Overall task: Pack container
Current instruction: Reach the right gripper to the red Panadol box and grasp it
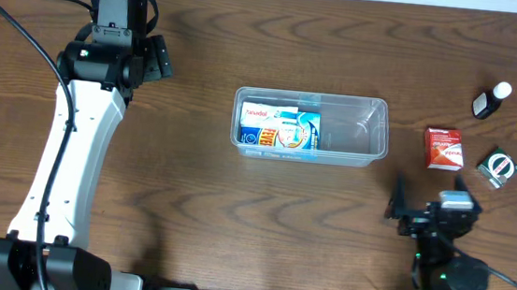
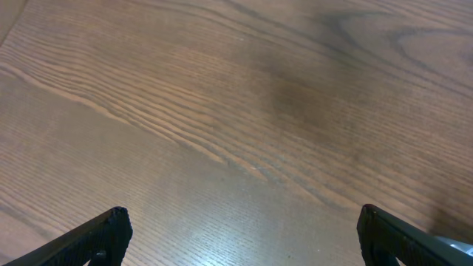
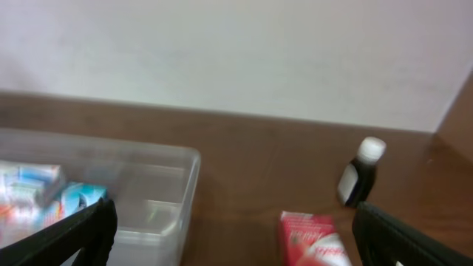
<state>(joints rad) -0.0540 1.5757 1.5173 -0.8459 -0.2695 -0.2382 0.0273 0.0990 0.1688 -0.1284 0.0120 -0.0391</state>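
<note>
Dark wood-grain table [image 1: 188,195] fills the overhead view, with a pale wall behind it in the right wrist view. At the middle of the table sits the container [image 1: 375,127], a clear plastic tub lying lengthwise left to right. Its left half holds blue-and-white boxes [image 1: 279,128] packed close together; how many is hard to tell. Its right half is bare.

Three things lie outside the container, to its right. A red box [image 1: 444,148] is nearest, well apart from the tub wall. A small dark bottle with a white cap [image 1: 491,100] lies farther back. A small dark packet with a round mark [image 1: 498,167] lies just beside the red box on its far side.

The right gripper [image 3: 236,236] hangs over the right side of the table, facing the container and the red box, its jaws spread and holding nothing. The left gripper [image 2: 244,236] hovers over bare wood far to the left, jaws also spread and empty.

The packing looks partly done: some boxes are in, and the three loose things probably remain to go into the free half.
</note>
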